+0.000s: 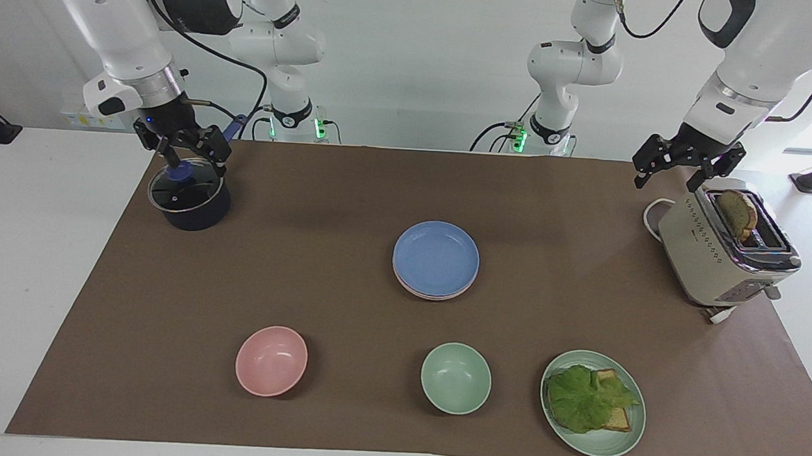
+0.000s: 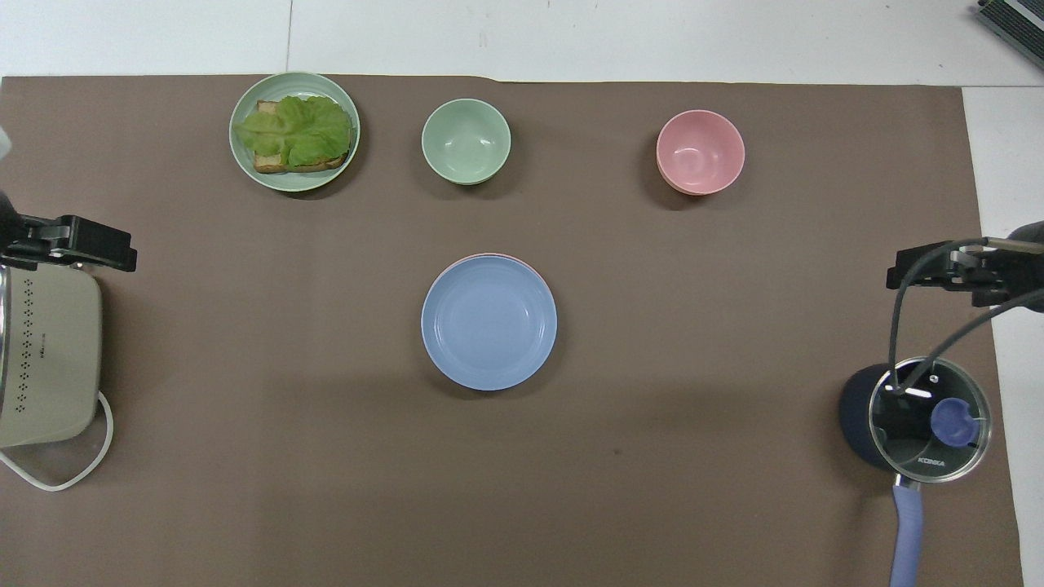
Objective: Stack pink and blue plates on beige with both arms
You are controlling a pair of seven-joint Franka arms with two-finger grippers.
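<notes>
Right claw (image 1: pixel 184 152) hangs beside the dark lidded pot (image 1: pixel 188 199) at the right arm's end of the surface (image 1: pixel 320 279), fingers apart, nothing held. Left claw (image 1: pixel 684 166) hangs over the end of the beige toaster (image 1: pixel 721 255) farther from the robots, at the left arm's end; fingers apart, nothing held. One bread slice (image 1: pixel 737 214) stands in the toaster slot. Mid-surface, btwn the two arms: blue plate (image 1: pixel 436 257) lies on top of a stack; pink plate's rim (image 1: pixel 413 290) shows just under it, and a pale rim under that, prob. the beige plate (image 1: pixel 452 298), though mostly covered. Stack sits level, well apart from both claws. Farther from the robots than the stack: pink bowl (image 1: pixel 271 360) toward the right arm's end, green bowl (image 1: pixel 456 378) roughly in line w/ the stack, green plate (image 1: pixel 593 403) w/ lettuce on bread toward the left arm's end. All three stand apart from each other.
</notes>
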